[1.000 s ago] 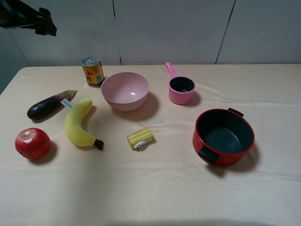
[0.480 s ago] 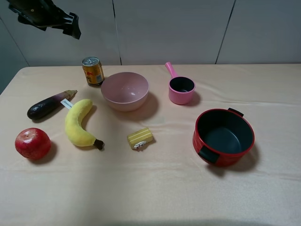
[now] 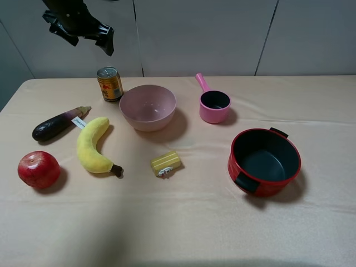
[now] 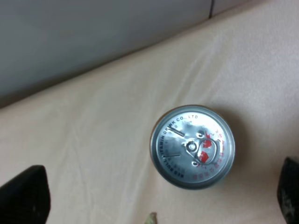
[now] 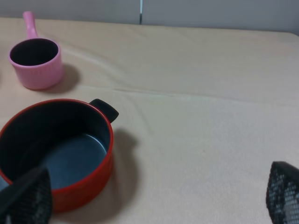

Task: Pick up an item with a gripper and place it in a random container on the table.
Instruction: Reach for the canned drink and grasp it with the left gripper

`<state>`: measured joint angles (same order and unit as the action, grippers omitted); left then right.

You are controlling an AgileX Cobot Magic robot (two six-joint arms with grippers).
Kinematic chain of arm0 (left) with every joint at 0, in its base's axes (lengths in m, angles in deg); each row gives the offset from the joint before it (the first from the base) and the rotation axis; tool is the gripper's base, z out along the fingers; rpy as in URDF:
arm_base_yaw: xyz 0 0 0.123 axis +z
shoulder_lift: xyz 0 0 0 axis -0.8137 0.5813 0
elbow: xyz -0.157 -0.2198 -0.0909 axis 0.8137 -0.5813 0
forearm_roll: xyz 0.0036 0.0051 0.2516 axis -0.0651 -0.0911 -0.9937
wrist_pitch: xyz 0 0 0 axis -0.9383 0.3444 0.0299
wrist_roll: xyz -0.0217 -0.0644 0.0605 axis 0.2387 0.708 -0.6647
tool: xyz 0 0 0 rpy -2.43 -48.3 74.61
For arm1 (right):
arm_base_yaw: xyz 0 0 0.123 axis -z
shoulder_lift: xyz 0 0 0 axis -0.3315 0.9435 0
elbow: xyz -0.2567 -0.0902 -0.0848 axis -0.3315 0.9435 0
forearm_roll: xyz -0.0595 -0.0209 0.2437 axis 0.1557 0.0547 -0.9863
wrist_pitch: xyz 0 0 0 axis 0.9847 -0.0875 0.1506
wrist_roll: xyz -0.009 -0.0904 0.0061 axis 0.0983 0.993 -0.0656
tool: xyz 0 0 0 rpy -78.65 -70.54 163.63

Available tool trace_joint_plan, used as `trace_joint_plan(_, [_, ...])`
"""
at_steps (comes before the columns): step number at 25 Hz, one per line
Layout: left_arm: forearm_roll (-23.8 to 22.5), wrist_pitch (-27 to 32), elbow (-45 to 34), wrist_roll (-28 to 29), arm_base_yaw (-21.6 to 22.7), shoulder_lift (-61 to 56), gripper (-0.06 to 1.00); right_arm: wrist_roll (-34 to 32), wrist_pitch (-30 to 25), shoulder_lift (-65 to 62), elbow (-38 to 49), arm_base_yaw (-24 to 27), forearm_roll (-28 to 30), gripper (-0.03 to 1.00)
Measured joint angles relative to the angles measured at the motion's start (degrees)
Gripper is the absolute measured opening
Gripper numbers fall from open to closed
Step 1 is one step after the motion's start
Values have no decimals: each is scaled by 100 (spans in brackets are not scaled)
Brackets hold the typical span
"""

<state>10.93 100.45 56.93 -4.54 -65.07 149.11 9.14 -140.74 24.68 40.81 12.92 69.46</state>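
Drink can (image 4: 192, 146), upright, beneath spread left jaws

The whole table (image 3: 183, 222) was viewed from high in front, looking down toward the back wall (image 3: 194, 33). The left wrist view was pointed down at a slant, close above the can (image 4: 192, 146), framed between the left fingertips (image 4: 23, 198). The right wrist view was held well above the table and slanted; the red pot (image 5: 88, 182) was seen just ahead of the right fingertips (image 5: 25, 198), the pink saucepan (image 5: 37, 72) farther ahead. These three were shared with the high view.

The left hand (image 3: 92, 43) hangs above the upright can (image 3: 110, 84), jaws seemingly parted
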Motion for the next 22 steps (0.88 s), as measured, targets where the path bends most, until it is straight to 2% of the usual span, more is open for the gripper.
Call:
trace_joint_plan(6, [-118,560,632,0,-98,565,99,0,0,0,0,0,0,69])
trace_joint_plan(13, [-172,1082,980,0,-110,1012,99,0,0,0,0,0,0,69])
trace_joint_plan(22, [-361,1238,1059,0,-110,1381,99,0,0,0,0,0,0,69])
